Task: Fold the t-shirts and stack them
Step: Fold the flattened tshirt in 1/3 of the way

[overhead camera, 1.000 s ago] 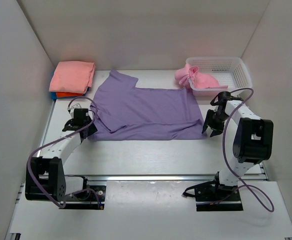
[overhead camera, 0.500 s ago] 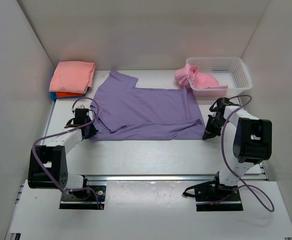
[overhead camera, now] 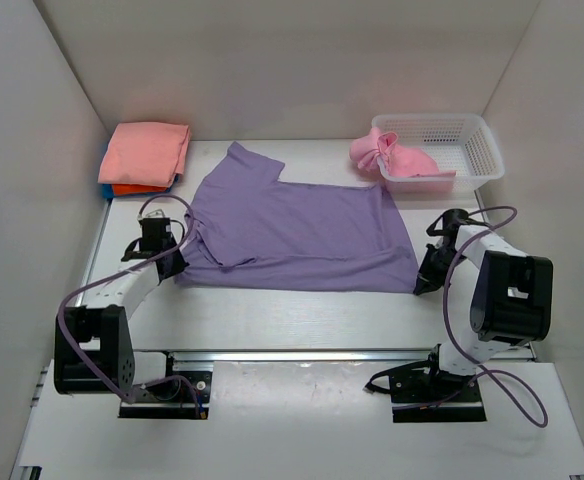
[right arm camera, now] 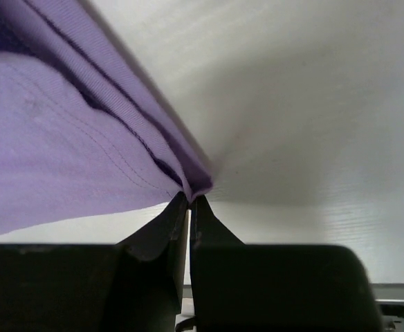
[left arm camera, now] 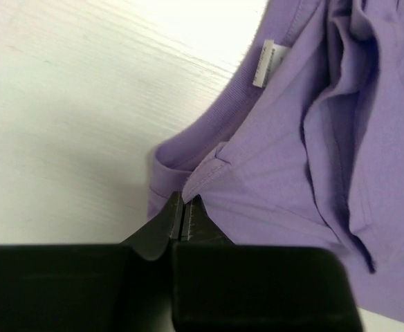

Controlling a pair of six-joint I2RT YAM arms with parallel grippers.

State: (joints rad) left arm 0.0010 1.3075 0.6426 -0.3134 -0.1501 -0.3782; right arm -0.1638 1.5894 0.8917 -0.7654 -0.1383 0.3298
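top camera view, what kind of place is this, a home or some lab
Most likely a robot lab cell, not a home: plain white walls box in a white table, two arms are bolted to its near edge, and a lavender t-shirt lies spread for folding.

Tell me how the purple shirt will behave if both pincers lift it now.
Probably floppy: the purple t-shirt bunches into folds by the left pincer, so the middle should sag. Likely light, since the right pincer holds it by a thin corner pinch. That small bite might slip if pulled hard.
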